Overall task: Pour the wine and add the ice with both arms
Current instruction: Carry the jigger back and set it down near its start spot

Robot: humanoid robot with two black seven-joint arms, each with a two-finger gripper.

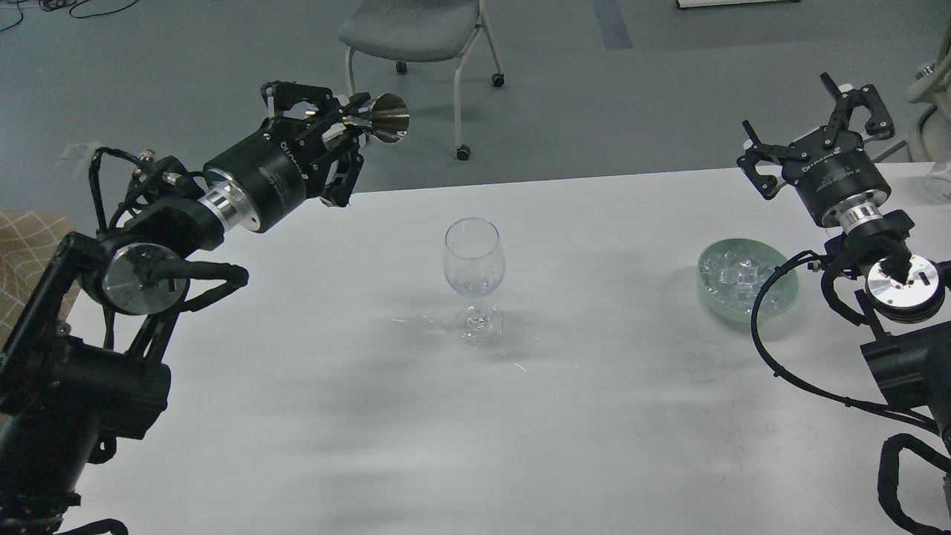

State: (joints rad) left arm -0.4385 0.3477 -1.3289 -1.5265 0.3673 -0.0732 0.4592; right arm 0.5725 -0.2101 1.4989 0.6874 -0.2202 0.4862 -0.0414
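A clear stemmed wine glass (474,276) stands upright near the middle of the white table (416,431). My left gripper (349,122) is shut on a small silver jigger cup (386,117) and holds it high beyond the table's far left edge, its mouth tipped sideways to the right. A pale green bowl (745,276) at the right holds several clear ice cubes (732,272). My right gripper (813,122) is open and empty, raised behind and to the right of the bowl.
A grey chair on castors (416,44) stands on the floor behind the table. A chequered tan seat (26,256) is at the left edge. A clear object (937,182) sits at the table's far right edge.
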